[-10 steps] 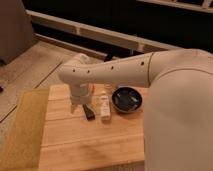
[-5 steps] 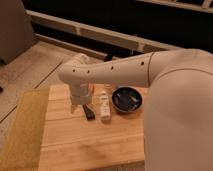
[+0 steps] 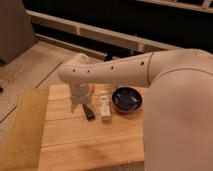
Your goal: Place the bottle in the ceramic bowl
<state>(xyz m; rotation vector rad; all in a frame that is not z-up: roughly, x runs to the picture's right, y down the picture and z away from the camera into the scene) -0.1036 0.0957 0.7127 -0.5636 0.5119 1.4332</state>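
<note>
The pale slim bottle (image 3: 104,106) lies on the wooden table (image 3: 85,145) with its cap end pointing away from me. The glossy dark bowl (image 3: 127,100) stands just right of it, a small gap apart, and holds nothing that I can see. My gripper (image 3: 76,106) hangs from the white arm (image 3: 115,72) over the table, left of the bottle and beyond a flat black bar (image 3: 90,114). It is apart from the bottle.
The black bar lies between the gripper and the bottle. A small orange-and-white object (image 3: 90,89) shows partly behind the wrist. A yellowish mat (image 3: 22,130) lies beside the table's left side. My large white arm body (image 3: 180,120) blocks the right side.
</note>
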